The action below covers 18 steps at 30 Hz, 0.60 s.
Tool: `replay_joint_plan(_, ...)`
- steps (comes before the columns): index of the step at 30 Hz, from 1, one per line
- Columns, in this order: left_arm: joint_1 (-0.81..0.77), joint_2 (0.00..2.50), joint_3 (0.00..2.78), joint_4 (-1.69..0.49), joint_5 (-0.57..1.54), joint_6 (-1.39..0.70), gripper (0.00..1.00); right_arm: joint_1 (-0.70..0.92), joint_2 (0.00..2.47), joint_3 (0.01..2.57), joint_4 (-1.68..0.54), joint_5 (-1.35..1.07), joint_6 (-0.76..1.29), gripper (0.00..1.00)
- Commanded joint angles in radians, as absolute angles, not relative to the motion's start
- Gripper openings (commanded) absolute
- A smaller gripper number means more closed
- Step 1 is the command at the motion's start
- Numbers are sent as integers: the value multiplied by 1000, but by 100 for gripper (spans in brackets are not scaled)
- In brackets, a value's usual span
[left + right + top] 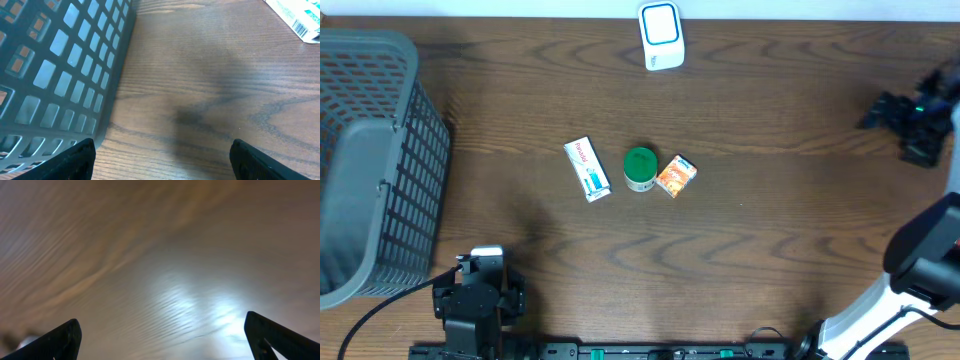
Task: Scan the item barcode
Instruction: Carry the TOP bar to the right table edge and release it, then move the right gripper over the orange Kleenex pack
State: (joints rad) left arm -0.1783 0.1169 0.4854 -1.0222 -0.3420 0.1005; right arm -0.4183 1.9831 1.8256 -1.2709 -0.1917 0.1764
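Note:
Three items lie mid-table in the overhead view: a white box [587, 169] with red lettering, a green-lidded jar [640, 168] and a small orange packet [676, 176]. A white barcode scanner [661, 35] stands at the far edge. The white box's corner with a barcode [300, 15] shows at the top right of the left wrist view. My left gripper [478, 290] sits near the front left, open over bare wood [161, 160]. My right gripper [910, 118] hovers at the far right, open with nothing between its fingers [162, 340].
A grey mesh basket [370, 160] fills the left side of the table; its wall [65, 65] runs close beside my left fingers. Brown wood table [770, 200] stretches between the items and the right arm.

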Motion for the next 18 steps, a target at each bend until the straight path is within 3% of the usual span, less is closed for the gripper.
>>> replay_joint_plan(1, -175, 115, 493, -1024, -345, 89, 86, -304, 1974, 1837, -1289, -296, 116, 99)
replay_joint_plan(18, -175, 115, 493, -1024, -345, 89, 86, 326, 1975, 1764, -1118, -159, -134, 99)
